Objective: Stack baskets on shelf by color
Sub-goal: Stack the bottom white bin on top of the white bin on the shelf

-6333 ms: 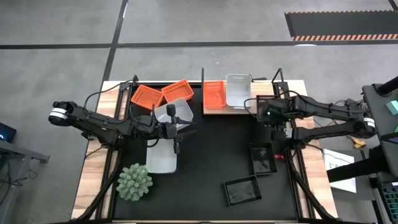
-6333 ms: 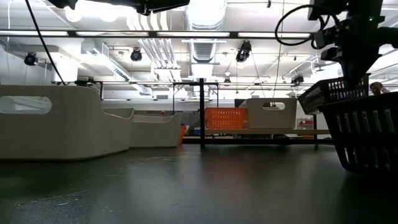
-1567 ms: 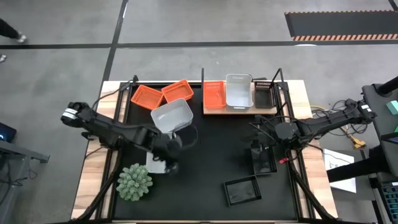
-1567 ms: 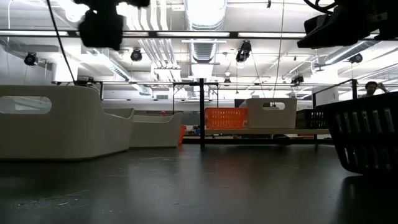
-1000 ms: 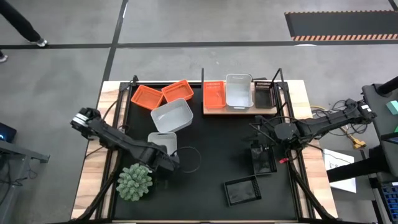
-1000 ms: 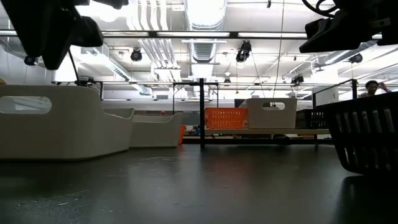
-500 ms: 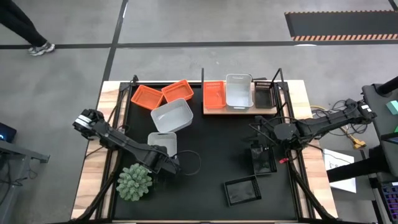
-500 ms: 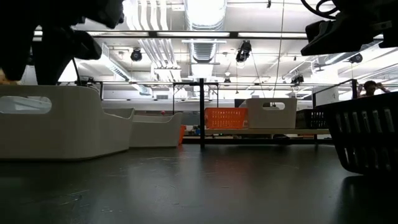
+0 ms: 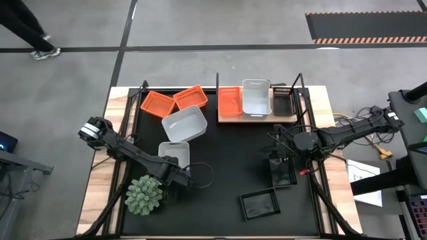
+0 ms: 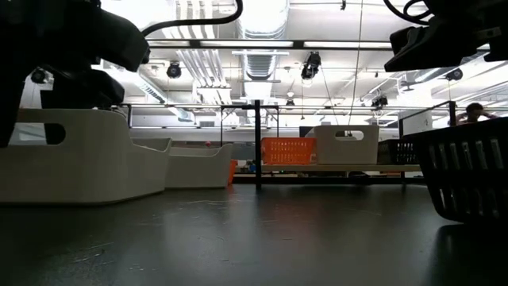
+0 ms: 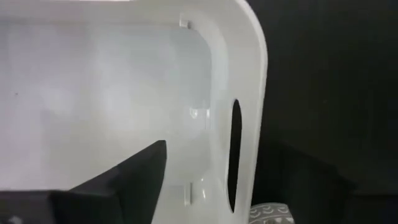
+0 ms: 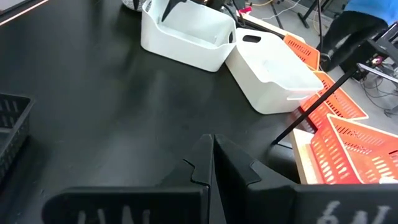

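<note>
My left gripper (image 9: pixel 177 171) is open over the near end of a white basket (image 9: pixel 175 153) that rests on the black mat. One finger (image 11: pixel 127 183) is inside it, next to the end wall with the handle slot (image 11: pixel 236 155). The other finger does not show clearly. My right gripper (image 9: pixel 281 145) is shut and empty, above the mat just beyond a black basket (image 9: pixel 282 171). The shelf board (image 9: pixel 257 117) holds an orange basket (image 9: pixel 230 101), a white one (image 9: pixel 255 98) and a black one (image 9: pixel 283 101). My left gripper comes down from above with one finger inside the white basket, close to its near end wall (image 11: pixel 214 112). I cannot tell whether a finger touches the wall. The basket's bottom rests on the mat.
A second white basket (image 9: pixel 185 124) lies askew beyond the first. Two orange baskets (image 9: pixel 158 103) (image 9: pixel 189 97) sit at the far left of the mat. Another black basket (image 9: pixel 259 203) is near the front edge, and a green plant (image 9: pixel 145 195) stands right beside my left gripper.
My left gripper has come down from above the mat onto the near end of the white basket, and one finger is now inside it. The basket has not moved.
</note>
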You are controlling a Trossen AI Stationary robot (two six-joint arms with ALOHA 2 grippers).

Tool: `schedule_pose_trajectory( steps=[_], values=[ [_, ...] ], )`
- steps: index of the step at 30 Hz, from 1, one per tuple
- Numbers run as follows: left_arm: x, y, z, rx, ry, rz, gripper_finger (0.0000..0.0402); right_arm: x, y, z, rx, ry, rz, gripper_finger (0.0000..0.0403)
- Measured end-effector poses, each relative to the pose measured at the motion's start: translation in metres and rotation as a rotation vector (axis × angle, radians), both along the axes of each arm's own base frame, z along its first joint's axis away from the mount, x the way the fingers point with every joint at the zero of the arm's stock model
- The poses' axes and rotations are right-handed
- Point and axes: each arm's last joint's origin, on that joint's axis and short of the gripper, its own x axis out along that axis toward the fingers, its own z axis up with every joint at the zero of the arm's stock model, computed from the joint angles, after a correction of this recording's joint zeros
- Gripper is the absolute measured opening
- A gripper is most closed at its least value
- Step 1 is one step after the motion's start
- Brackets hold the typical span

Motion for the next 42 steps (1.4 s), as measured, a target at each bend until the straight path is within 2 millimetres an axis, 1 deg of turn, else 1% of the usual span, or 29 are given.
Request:
schedule_pose_trajectory(
  steps=[2,4,6,10,11,12,14,17,20,24,27,30,34,38,42],
  values=[
    [0.0,0.0,0.0,0.001,-0.003,-0.018,0.0236,0.0,0.0,0.0,0.0,0.0,0.0,0.0009],
    [0.0,0.0,0.0,0.001,-0.003,-0.02,0.0201,0.0,0.0,0.0,0.003,0.0,-0.001,0.0008],
    [0.0,0.0,0.0,0.001,-0.001,-0.009,0.0156,0.0,0.0,0.0,0.007,0.005,-0.004,0.0009],
    [0.003,-0.002,0.007,-0.019,-0.009,0.027,0.0037,-0.002,0.0,-0.003,0.01,0.033,-0.009,0.0009],
    [0.005,-0.003,0.01,-0.025,-0.015,0.042,0.0019,-0.002,-0.001,-0.003,0.013,0.035,-0.011,0.0009],
    [0.006,-0.003,0.014,-0.03,-0.021,0.057,0.0013,-0.003,-0.001,-0.003,0.018,0.036,-0.013,0.0009],
    [0.009,-0.005,0.025,-0.034,-0.032,0.062,0.0006,-0.004,-0.001,-0.002,0.027,0.037,-0.018,0.0009],
    [0.016,-0.008,0.049,-0.053,-0.074,0.102,0.0001,-0.008,-0.002,-0.001,0.035,0.038,-0.022,0.0009],
    [0.022,-0.01,0.082,-0.064,-0.119,0.187,0.0001,-0.013,-0.003,0.0,0.045,0.039,-0.027,0.0009],
    [0.029,-0.012,0.125,-0.111,-0.217,0.364,0.0001,-0.021,-0.005,0.001,0.059,0.05,-0.036,0.0009],
    [0.037,-0.017,0.152,-0.151,-0.318,0.4,0.0,-0.027,-0.007,0.001,0.082,0.065,-0.051,0.0009],
    [0.049,-0.021,0.176,-0.138,-0.438,0.346,0.0,-0.036,-0.009,0.005,0.108,0.03,-0.058,0.0009],
    [0.071,-0.018,0.202,-0.037,-0.608,0.203,0.0,-0.044,-0.011,0.013,0.129,-0.045,-0.054,0.0009],
    [0.094,-0.003,0.219,0.063,-0.71,0.06,0.0,-0.05,-0.013,0.018,0.146,-0.095,-0.052,0.0009],
    [0.116,0.022,0.225,0.173,-0.752,-0.064,0.0,-0.054,-0.014,0.021,0.154,-0.122,-0.051,0.0009]
  ],
)
